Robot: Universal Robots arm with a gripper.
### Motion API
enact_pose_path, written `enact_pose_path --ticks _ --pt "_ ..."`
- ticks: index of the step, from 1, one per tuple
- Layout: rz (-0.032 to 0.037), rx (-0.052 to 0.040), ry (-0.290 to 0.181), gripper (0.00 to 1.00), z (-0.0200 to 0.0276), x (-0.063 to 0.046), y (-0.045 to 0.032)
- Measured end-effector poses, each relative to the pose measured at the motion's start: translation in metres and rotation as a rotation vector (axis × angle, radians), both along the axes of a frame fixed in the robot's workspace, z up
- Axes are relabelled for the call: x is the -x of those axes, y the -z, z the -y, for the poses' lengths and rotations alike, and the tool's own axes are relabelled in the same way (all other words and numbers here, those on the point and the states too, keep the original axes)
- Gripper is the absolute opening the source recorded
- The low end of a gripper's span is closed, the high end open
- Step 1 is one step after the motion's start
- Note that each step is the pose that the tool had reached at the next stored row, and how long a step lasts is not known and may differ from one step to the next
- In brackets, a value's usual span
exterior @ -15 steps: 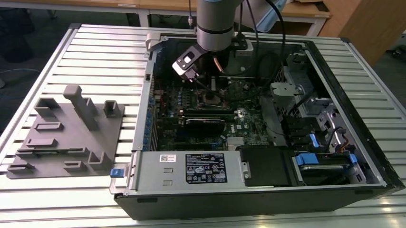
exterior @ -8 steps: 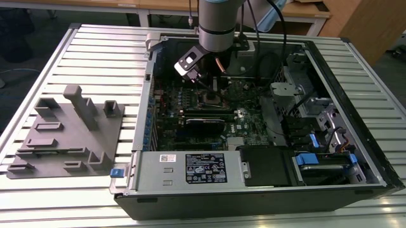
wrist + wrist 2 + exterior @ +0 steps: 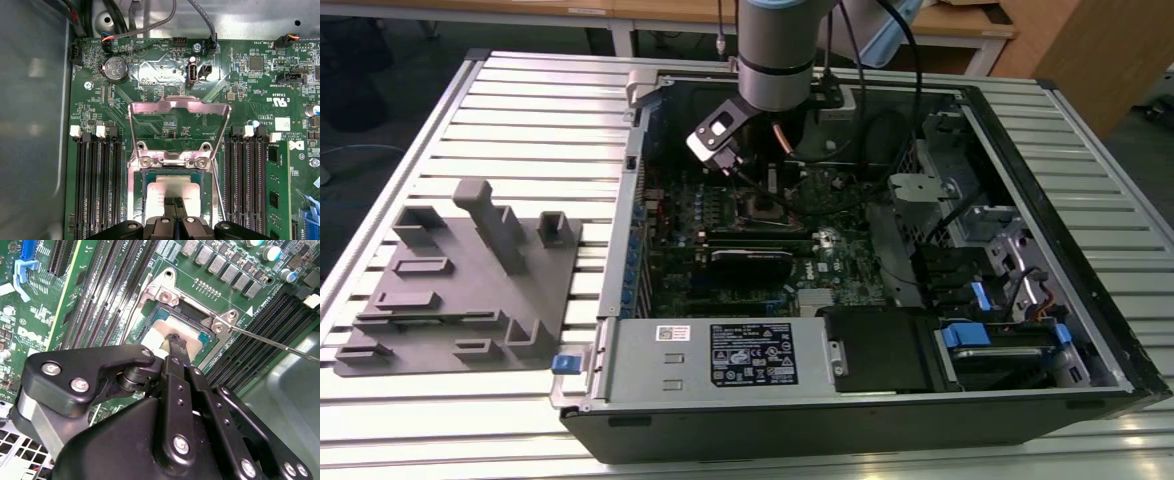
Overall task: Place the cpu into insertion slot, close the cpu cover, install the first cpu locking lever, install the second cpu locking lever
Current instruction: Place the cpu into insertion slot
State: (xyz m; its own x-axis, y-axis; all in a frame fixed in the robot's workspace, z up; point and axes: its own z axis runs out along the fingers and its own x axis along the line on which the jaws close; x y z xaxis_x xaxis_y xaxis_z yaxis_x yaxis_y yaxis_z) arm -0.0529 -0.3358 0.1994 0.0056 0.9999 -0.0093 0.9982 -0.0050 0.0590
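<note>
The gripper (image 3: 174, 201), fingers (image 3: 170, 206) narrow and empty, sits on the cpu (image 3: 160, 192) beneath them, apparently seating it in the insertion slot (image 3: 136, 195), with the cpu cover (image 3: 177, 105) raised beyond for access.

Notes from over the work. A slatted silvery metal table (image 3: 520, 100) is carrying everything below me, its ribs running from the edge at the exterior view's left to the edge at its right.

Two things are sitting directly on it. An open black computer case (image 3: 854, 435) is lying on its side, taking up the middle and the right-hand part of the table. A grey fixture plate (image 3: 454, 300) with upright blocks is lying flat by the left edge, just beside the case.
</note>
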Motion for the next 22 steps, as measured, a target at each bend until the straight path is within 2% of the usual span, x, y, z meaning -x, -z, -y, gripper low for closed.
enact_pose_path --ticks 13,22 --pt "0.001 -0.0015 0.0 0.11 -0.0002 0.0 0.0003" --pt "0.0005 -0.0007 0.0 0.11 -0.0001 0.0 -0.0106"
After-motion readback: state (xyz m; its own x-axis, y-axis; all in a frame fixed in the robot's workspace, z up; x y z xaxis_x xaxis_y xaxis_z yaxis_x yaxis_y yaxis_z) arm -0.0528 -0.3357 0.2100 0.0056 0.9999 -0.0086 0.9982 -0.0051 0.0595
